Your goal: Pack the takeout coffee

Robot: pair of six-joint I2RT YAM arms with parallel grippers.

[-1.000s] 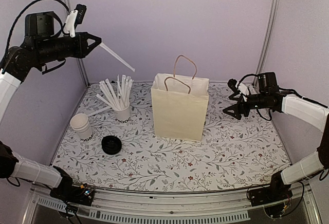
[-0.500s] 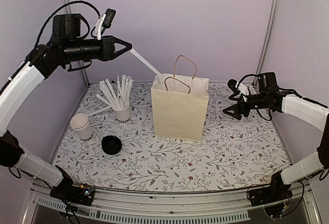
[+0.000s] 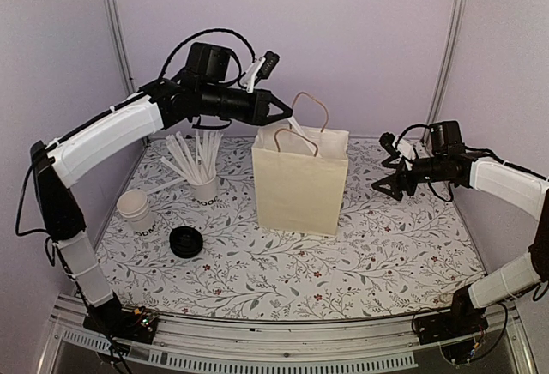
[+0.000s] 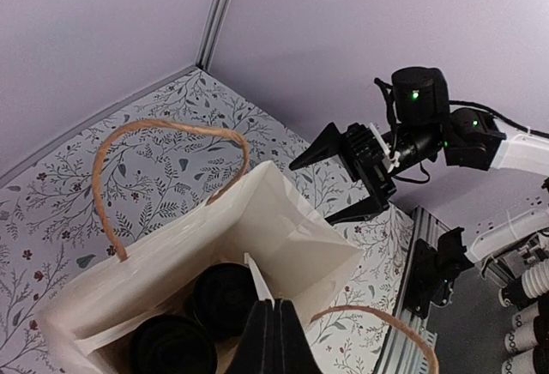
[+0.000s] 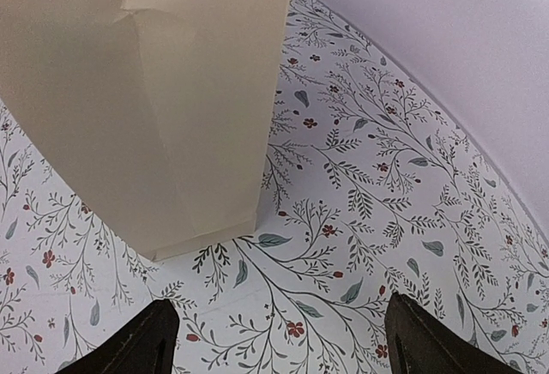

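A cream paper bag (image 3: 300, 185) with twine handles stands open in the middle of the table. In the left wrist view, two round black lids of takeout coffee (image 4: 225, 297) sit side by side on the bag's (image 4: 283, 228) floor; the cups under them are hidden. My left gripper (image 3: 287, 119) hangs over the bag's mouth, shut on a thin white stick (image 4: 257, 281) that points down into the bag. My right gripper (image 3: 383, 183) stands open to the right of the bag, above the table, with nothing between its fingers (image 5: 154, 340).
A white cup full of white sticks (image 3: 203, 187) stands left of the bag. Further left is a stack of lidless white cups (image 3: 135, 209), with a loose black lid (image 3: 185, 241) in front of it. Walls close in at the back and both sides.
My left arm has swung from the far left to above the bag, carrying the white stick; its tip now reaches into the bag's mouth. The right arm has not moved.
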